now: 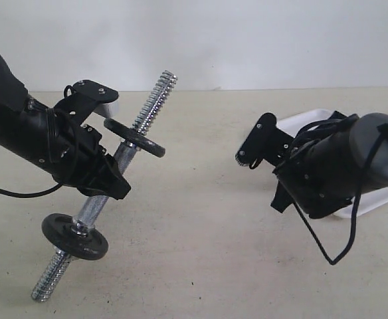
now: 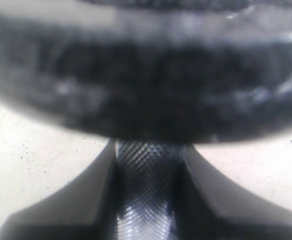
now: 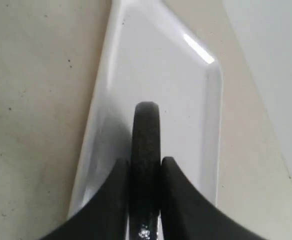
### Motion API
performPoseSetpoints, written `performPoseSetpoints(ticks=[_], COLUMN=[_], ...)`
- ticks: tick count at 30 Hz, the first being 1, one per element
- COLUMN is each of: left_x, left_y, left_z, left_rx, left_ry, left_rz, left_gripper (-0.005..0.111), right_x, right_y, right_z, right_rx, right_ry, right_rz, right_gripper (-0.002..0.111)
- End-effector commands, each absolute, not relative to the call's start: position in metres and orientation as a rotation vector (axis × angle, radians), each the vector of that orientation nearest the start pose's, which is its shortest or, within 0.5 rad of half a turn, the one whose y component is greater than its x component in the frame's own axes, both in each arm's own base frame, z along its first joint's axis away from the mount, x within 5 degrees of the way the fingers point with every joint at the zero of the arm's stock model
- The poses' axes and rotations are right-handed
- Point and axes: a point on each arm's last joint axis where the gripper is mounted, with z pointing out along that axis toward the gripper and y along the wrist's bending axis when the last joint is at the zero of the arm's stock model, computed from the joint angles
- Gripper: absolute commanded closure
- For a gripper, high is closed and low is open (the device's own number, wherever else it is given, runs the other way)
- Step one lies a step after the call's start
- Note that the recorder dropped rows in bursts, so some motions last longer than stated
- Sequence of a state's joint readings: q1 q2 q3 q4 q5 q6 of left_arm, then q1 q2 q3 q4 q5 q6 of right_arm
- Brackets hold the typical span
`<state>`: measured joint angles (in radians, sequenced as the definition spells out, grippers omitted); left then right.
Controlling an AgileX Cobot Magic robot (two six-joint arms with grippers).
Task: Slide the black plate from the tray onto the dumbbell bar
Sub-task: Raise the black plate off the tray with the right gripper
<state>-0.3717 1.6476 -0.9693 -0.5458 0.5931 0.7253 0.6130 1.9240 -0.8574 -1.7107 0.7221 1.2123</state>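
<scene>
My left gripper [image 1: 109, 186] is shut on the knurled middle of the dumbbell bar [image 1: 151, 106], holding it tilted above the table with its far threaded end raised. One black disc [image 1: 135, 137] sits on the bar just beyond the fingers, and fills the left wrist view as a blurred disc [image 2: 146, 90] above the bar [image 2: 143, 170]. Another disc [image 1: 74, 236] with a chrome nut sits toward the bar's low end. My right gripper [image 3: 145, 170] is shut on the black plate [image 3: 145, 132], held edge-on over the white tray [image 3: 186, 90].
The right arm [image 1: 327, 166] covers most of the tray [image 1: 300, 123] at the table's right side in the exterior view. A cable [image 1: 343, 246] loops below that arm. Bare beige tabletop [image 1: 207, 219] lies between the two arms.
</scene>
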Motion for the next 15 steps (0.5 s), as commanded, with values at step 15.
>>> performPoseSetpoints(ticks=[15], left_x=[0.292], left_y=[-0.143], left_z=[0.235], left_rx=[0.797], left_ry=[2.378], left_rz=[-0.451], left_gripper=[0.102], right_x=[0.332], right_y=[0.098], right_z=[0.168], right_rx=[-0.609], right_ry=[2.277], right_rz=[-0.616], right_gripper=[0.108])
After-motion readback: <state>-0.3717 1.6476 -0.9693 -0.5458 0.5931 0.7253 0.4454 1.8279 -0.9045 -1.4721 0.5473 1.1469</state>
